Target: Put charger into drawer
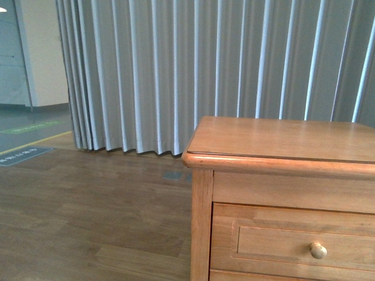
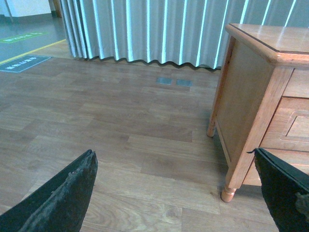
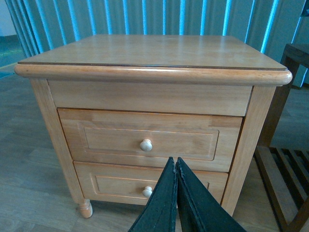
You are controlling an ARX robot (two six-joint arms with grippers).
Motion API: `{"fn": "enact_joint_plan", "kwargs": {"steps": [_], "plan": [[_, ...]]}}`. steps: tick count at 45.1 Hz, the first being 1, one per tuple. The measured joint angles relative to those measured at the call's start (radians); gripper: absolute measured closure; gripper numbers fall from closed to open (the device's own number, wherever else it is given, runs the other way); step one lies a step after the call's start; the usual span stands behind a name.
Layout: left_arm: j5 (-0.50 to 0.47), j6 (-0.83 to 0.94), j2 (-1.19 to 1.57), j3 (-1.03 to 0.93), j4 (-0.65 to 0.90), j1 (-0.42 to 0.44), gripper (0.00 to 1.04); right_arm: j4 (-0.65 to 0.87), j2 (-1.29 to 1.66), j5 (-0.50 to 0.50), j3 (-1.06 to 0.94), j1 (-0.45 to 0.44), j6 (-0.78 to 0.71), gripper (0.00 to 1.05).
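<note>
Nearest, rt wrist view: right hand (image 3: pixel 176 162), its two dark fingers (image 3: pixel 161 203) pressed together tip to tip, nothing held between them. The tips sit low in front of the cabinet (image 3: pixel 149 96), overlapping the lower drawer (image 3: pixel 116 186) and partly hiding that drawer's knob (image 3: pixel 147 191). Just above them, the drawer (image 3: pixel 149 137), i.e. the taller upper one: framed panel front, fully closed, pale round knob (image 3: pixel 146 145) unobstructed at centre. Cabinet top is a bare honey-brown surface w/ rounded front edge. Beside the cabinet, on the robot's right, a darker slatted wooden rack (image 3: pixel 282 169) stands close, its low shelf near floor level.

Lt wrist view: left hand (image 2: pixel 176 193), fingers spread wide apart, one dark finger (image 2: pixel 63 198) at each lower corner of the picture, nothing between them but wood-plank floor (image 2: pixel 120 130). Cabinet side panel and turned foot (image 2: pixel 228 193) lie toward the far finger; no object stands between hand and cabinet.

Front view: cabinet corner, top and upper drawer w/ knob (image 1: pixel 318 250) only; neither arm shows here.

Farther back: two small grey floor plates (image 2: pixel 173 81), then a pleated grey curtain (image 1: pixel 193 70) across the rear. Off to the left, a floor sign (image 2: pixel 24 64) and yellow line.

Charger: not visible in any view; position cannot be told.
</note>
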Motion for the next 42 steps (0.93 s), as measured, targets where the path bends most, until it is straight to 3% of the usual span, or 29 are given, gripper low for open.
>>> {"fn": "enact_joint_plan", "kwargs": {"steps": [3,7,29,31,34,42], "plan": [[0.0,0.0,0.0,0.0,0.0,0.0,0.06,-0.027,-0.027,0.0,0.0,0.0,0.0,1.03],[-0.001,0.0,0.0,0.0,0.0,0.0,0.06,-0.175,-0.143,0.0,0.001,0.0,0.0,1.03],[0.0,0.0,0.0,0.0,0.0,0.0,0.06,-0.185,-0.179,0.0,0.001,0.0,0.0,1.03],[0.0,0.0,0.0,0.0,0.0,0.0,0.06,-0.185,-0.179,0.0,0.001,0.0,-0.002,0.98],[0.0,0.0,0.0,0.0,0.0,0.0,0.06,-0.185,-0.179,0.0,0.001,0.0,-0.002,0.83],[0.0,0.0,0.0,0.0,0.0,0.0,0.06,-0.185,-0.179,0.0,0.001,0.0,-0.002,0.52]]}}
